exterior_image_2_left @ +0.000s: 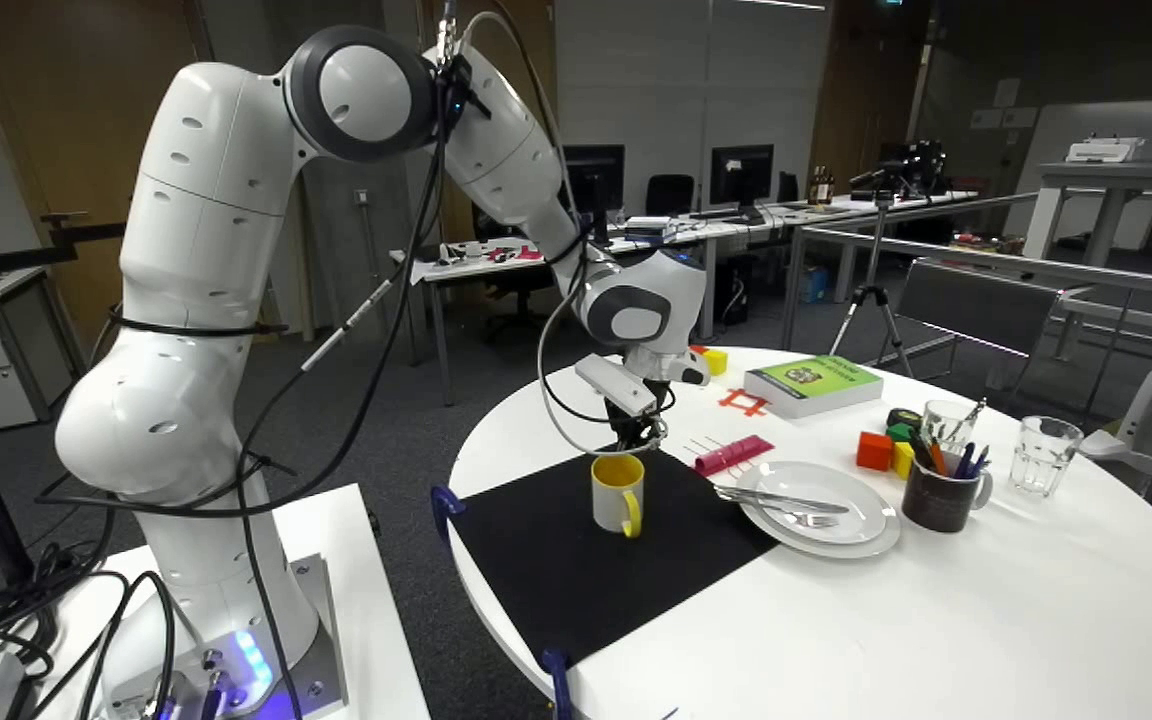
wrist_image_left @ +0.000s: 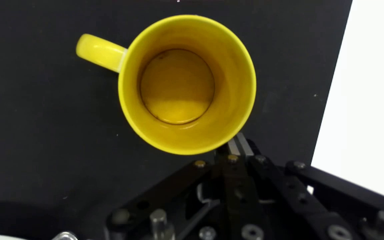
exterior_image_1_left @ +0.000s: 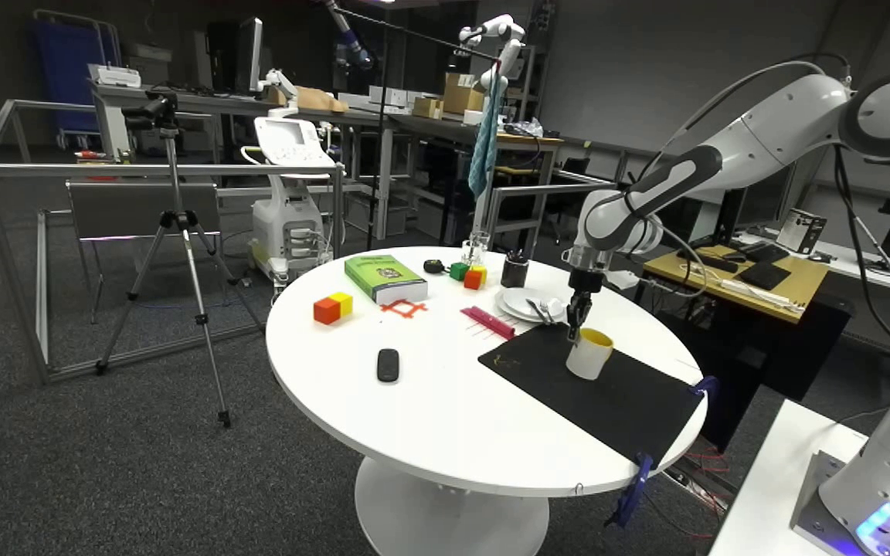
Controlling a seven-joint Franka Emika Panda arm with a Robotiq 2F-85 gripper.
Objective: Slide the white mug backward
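where mug (wrist_image_left: 186,85) overlaps, end effector (wrist_image_left: 239,145) partly hidden

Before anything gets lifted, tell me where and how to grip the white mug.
I'd probably take the white mug by its rim, on the side away from the handle, coming straight down with one finger inside and one outside. It stands upright, wide open at the top. The gripper is shut, so it must open first.
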